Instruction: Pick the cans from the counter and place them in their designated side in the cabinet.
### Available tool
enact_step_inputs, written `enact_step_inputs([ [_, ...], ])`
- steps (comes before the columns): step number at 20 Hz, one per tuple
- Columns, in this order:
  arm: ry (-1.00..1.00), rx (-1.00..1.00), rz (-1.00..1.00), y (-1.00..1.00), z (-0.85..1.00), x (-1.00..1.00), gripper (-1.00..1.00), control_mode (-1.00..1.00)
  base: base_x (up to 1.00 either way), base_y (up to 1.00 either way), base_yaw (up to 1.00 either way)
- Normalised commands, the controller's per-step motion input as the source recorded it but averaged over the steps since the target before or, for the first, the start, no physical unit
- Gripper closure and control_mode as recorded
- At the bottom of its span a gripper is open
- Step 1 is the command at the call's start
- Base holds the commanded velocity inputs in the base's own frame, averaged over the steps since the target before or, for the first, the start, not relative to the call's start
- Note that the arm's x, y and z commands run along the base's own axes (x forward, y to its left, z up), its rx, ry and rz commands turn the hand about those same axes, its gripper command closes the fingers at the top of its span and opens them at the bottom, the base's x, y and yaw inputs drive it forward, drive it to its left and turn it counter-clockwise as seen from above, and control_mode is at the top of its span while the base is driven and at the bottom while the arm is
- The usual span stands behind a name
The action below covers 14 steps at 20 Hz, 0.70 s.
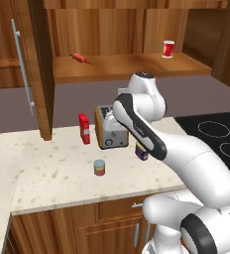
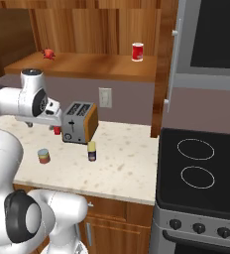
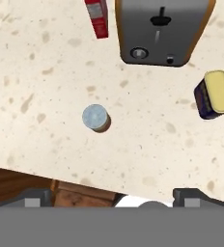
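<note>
- Gripper (image 3: 112, 198) spread wide, empty, high over counter (image 3: 46, 144).
- Round can (image 3: 95, 118): rigid, likely light, slick; pinch across sides.
- Yellow-topped can (image 3: 214, 94): squat, grip mid-body.

A round can (image 1: 99, 167) with pale top and red label is seen upright near the counter's (image 1: 47, 173) front edge; a dark blue, yellow-topped can (image 3: 213, 95), possibly squarish, is stood right of it. The cabinet (image 1: 117, 67) is open.

A grey wall (image 2: 132, 101) with a pale outlet (image 2: 105, 97) runs behind the worktop, under warm wood panelling (image 1: 102, 30). To the right stands a black stove (image 2: 201, 168) with ring burners and knobs, a microwave (image 2: 216, 34) above it. Wooden drawers (image 1: 107, 218) sit below.
</note>
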Motion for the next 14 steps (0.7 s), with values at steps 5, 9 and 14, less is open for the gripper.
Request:
enact_step_inputs([
  [5,0.00,0.00,0.02,0.20,-0.18,0.01,-1.00,-1.00,0.00,0.00,0.00],
  [9,0.00,0.00,0.01,0.18,-0.18,0.06,-1.00,-1.00,0.00,0.00,0.00],
  [14,0.01,-0.02,0.00,0.17,-0.20,0.11,-1.00,-1.00,0.00,0.00,0.00],
])
